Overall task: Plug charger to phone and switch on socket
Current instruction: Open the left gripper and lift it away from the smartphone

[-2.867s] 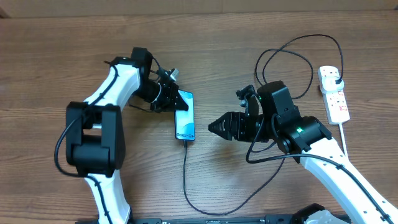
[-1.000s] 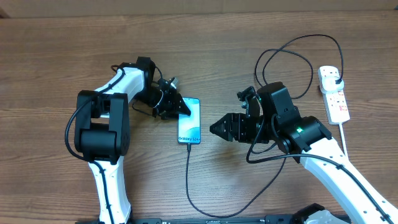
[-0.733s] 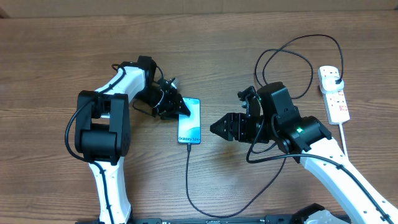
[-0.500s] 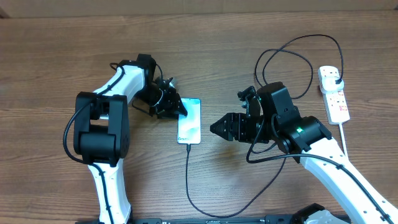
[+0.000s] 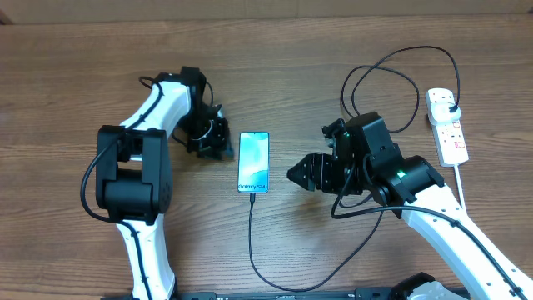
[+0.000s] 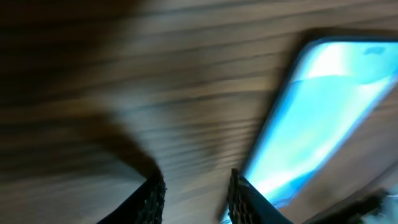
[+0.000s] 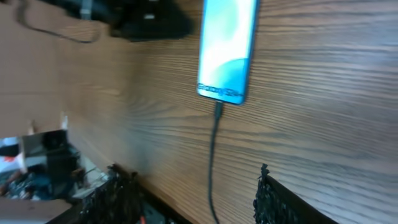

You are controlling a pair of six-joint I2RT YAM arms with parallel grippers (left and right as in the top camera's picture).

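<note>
— What do you have from overhead?
— Your phone (image 5: 254, 162) lies flat on the table (image 5: 67, 50), screen up. The charger (image 5: 250, 233) is seated in its lower edge. The cable loops off to the right and up to the socket (image 5: 450, 133) near the right edge, where the white plug (image 5: 450, 105) sits. You can't tell from here whether it's switched on. Your left gripper (image 5: 221, 147) sits just left of the phone, not touching it. Your right gripper (image 5: 293, 174) is on the other side, also clear of it.
— And the left wrist?
— It's blurred, but your two fingers (image 6: 152, 196) show a narrow gap with bare wood in it, so they're parted and nothing is held. The phone (image 6: 317, 118) glows just beside one of them.
— Right wrist?
— Your jaws stand wide, with only table between them. Ahead you see the phone (image 7: 227, 50) with the charger (image 7: 213, 155) in its near end.
</note>
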